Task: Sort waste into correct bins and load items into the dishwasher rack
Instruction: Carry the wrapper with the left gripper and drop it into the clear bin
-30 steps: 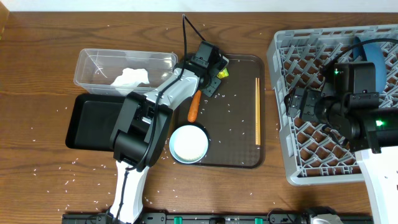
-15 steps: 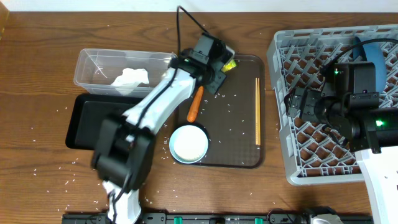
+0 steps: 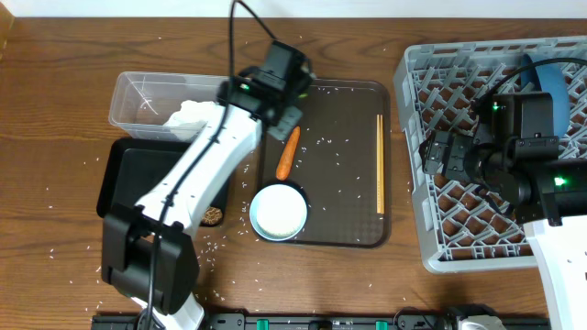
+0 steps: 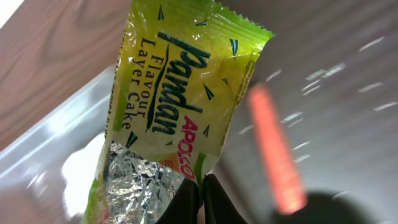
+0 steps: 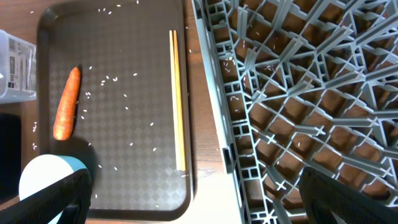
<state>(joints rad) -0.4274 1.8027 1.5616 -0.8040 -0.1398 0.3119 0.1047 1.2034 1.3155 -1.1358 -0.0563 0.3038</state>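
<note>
A brown wooden table (image 3: pixel 55 183), strewn with loose white rice grains (image 3: pixel 215 246) and bordered at its far edge by a pale strip, carried a dark-brown rectangular serving tray (image 3: pixel 353 197), a clear plastic rectangular tub (image 3: pixel 138 96), a shallow black rectangular tray (image 3: pixel 138 183) and a large light-grey lattice dishwasher rack (image 3: pixel 417 238). The left gripper (image 4: pixel 200 190) was clenched on the lower edge of a yellow-green foil wrapper (image 4: pixel 180 87), held in the air over the tub's end beside the serving tray. The wrapper was creased and printed "Pandan Flavour Layer Cake" in dark green, with a torn patch baring crinkled silver foil. The right gripper (image 5: pixel 196 186) stood spread wide, grasping nothing, over the rack's wall nearest the serving tray. An orange carrot piece (image 3: pixel 288 152), thin wooden chopsticks (image 3: pixel 380 163) and a round white bowl (image 3: pixel 278 212) lay on the serving tray.
</note>
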